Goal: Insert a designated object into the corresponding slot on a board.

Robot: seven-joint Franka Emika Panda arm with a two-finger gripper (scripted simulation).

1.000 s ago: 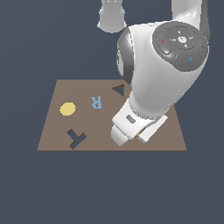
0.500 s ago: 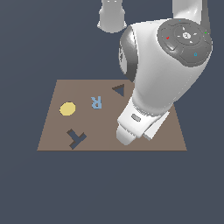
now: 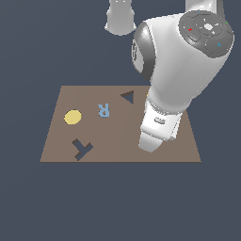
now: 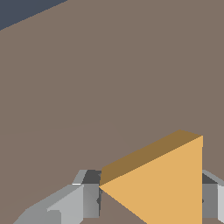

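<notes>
In the wrist view the orange triangle piece (image 4: 168, 181) sits between my gripper (image 4: 148, 199) fingers. One finger (image 4: 89, 197) meets its pointed corner and the other touches its straight side, so the gripper is shut on it over the brown board (image 4: 109, 78). In the exterior view the white arm (image 3: 181, 70) hangs over the board's (image 3: 117, 146) right part and hides both gripper and triangle. The slot (image 3: 128, 97), a dark navy triangular cutout, lies near the board's far edge, just to the exterior view's left of the arm.
A yellow disc (image 3: 72, 117), a blue letter R (image 3: 103, 109) and a dark T-shaped cutout (image 3: 82, 149) occupy the board's left half in the exterior view. The robot's base (image 3: 121, 16) stands beyond the board. One board edge shows in the wrist view.
The arm's lower end has shifted toward the exterior view's right and slightly up in the picture over the last second. The shapes on the board have not moved.
</notes>
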